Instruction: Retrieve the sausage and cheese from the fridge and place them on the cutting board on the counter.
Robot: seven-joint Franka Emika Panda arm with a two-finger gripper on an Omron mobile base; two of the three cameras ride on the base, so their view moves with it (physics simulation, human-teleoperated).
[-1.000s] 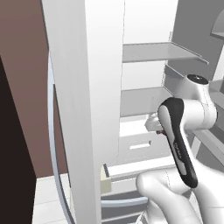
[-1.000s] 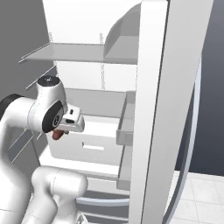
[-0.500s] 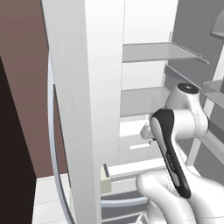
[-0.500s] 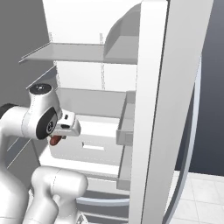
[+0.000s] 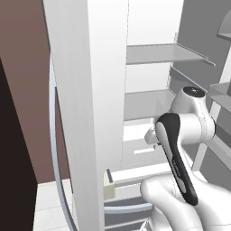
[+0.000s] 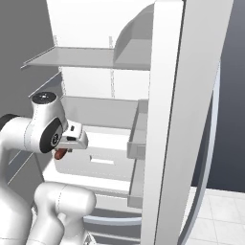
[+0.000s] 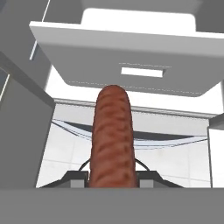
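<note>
**Hand view: sausage in the jaws, board yet to come**

Hand view is giving us the clearest news: we are gripping the sausage (image 7: 113, 140), a reddish-brown mottled cylinder rising straight up between our two fingertips, its rounded end pointing toward a white drawer front with a slot handle (image 7: 142, 71). The jaws are standing narrow, closed onto the sausage from both sides, so we are calling this a firm hold and not a mere touch.

Over in the right base view we are seeing the gripper (image 6: 61, 153) tucked just under the wrist, with a small red-brown tip of the sausage peeking out below it, in front of the fridge (image 6: 167, 119) and its white interior. The fridge door is standing open at the right, and grey shelves are showing above.

In the left base view the arm is hanging in front of the open compartment, level with the lower shelves; the grip itself is hidden behind the wrist there.

As for progress, we are judging this as early going: the first item is out of its spot and in hand, but not yet carried anywhere. The cheese, the cutting board and the counter are not something we are spotting right now, so delivering the sausage, then fetching and placing the cheese, is all ahead of us.
</note>
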